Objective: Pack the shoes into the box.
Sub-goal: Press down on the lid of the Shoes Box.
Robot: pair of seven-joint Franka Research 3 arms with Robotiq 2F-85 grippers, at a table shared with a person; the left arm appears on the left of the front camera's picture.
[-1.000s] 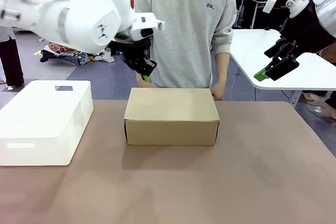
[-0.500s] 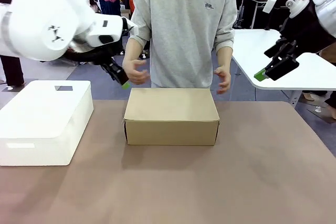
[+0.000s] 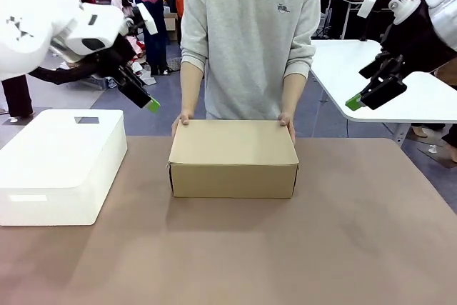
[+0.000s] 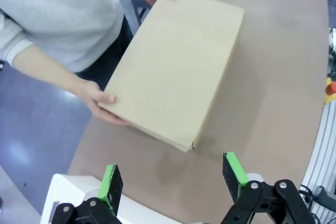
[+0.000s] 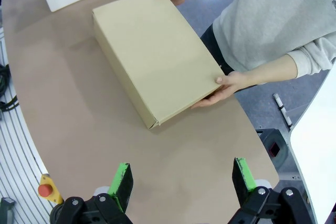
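Note:
The tan box (image 3: 233,151) lies shut in the middle of the table, its lid flat. The shoes are hidden from view. A person in a grey sweater stands at the far side with a hand (image 3: 184,116) on each far corner of the box. My left gripper (image 3: 143,94) hangs open in the air, left of the box and above the white block's far end. In the left wrist view the box (image 4: 178,66) lies well beyond the open left gripper (image 4: 173,177). My right gripper (image 3: 370,94) is raised at the far right, open; its wrist view has the box (image 5: 155,53) well beyond the fingers.
A large white rounded block (image 3: 61,162) sits on the table's left side, a short gap from the box. A white side table (image 3: 385,76) stands behind the right arm. Bare brown tabletop (image 3: 285,248) stretches in front of and to the right of the box.
My left gripper has drawn back leftward from the box's far edge and opened. The person's hands came down onto the box's far corners. The right arm stayed still.

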